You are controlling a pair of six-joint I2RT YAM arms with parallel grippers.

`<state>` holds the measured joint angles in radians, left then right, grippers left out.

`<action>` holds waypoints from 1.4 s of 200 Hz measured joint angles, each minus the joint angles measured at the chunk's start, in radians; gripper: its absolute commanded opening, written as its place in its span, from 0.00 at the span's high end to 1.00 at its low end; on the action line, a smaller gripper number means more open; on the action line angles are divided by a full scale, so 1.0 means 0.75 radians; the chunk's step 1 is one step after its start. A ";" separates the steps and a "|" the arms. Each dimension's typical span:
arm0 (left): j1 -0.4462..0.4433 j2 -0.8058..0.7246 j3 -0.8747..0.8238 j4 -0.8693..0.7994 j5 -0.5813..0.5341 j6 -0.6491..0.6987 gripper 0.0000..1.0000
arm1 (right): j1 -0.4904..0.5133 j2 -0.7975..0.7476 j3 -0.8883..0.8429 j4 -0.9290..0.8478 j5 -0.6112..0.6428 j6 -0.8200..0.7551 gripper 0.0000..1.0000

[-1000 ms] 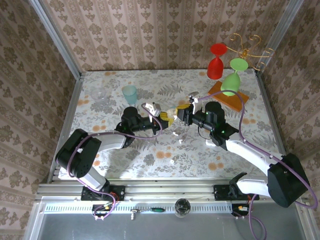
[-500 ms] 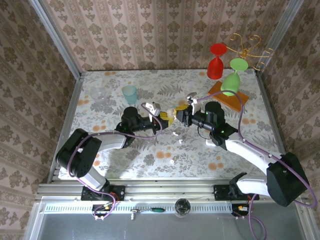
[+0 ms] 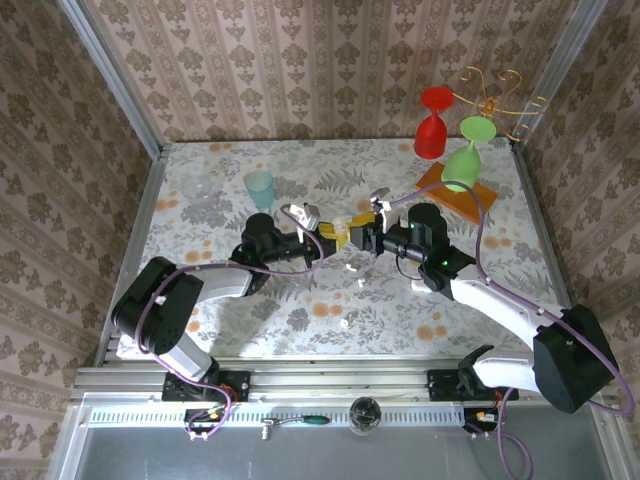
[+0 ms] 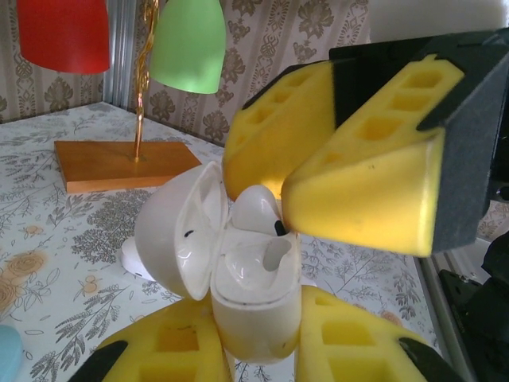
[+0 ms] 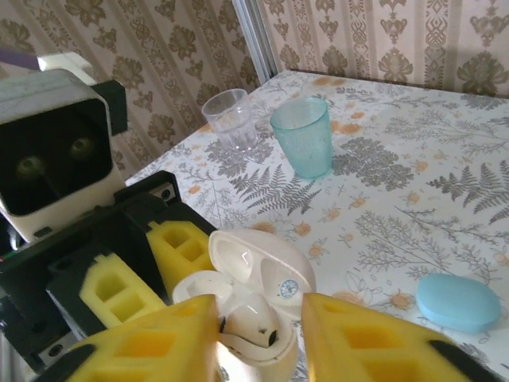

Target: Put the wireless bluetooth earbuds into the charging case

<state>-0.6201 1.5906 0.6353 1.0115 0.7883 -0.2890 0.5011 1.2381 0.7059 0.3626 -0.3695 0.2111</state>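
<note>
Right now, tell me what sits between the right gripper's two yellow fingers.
A white earbud, sitting in the open charging case that the left gripper holds; the right wrist view shows it.

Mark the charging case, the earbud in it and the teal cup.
charging case (image 4: 254,318), left wrist view, lower body.
earbud (image 4: 253,211), left wrist view, rounded head.
teal cup (image 5: 303,139), right wrist view, side wall.

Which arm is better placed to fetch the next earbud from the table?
Right, probably. The left gripper is shut on the open charging case. The right gripper stands open around the seated earbud, so it seems free for the loose earbud.
</note>
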 measured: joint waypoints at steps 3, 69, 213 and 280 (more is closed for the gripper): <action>0.000 0.000 0.000 0.002 0.001 0.000 1.00 | -0.002 -0.001 0.000 0.000 0.006 -0.001 0.56; 0.040 0.001 -0.019 0.096 0.000 0.001 1.00 | -0.095 -0.125 -0.023 -0.012 0.033 0.143 0.23; 0.406 -0.317 -0.340 0.026 -0.211 0.195 1.00 | 0.117 0.567 0.524 -1.102 0.521 0.096 0.44; 0.523 -0.571 -0.388 -0.224 -0.355 0.252 1.00 | 0.270 0.906 0.903 -1.484 0.725 -0.052 0.51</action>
<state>-0.2276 1.1625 0.3447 0.8436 0.5220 -0.0998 0.7033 1.9175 1.3830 -0.7506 0.1741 0.1722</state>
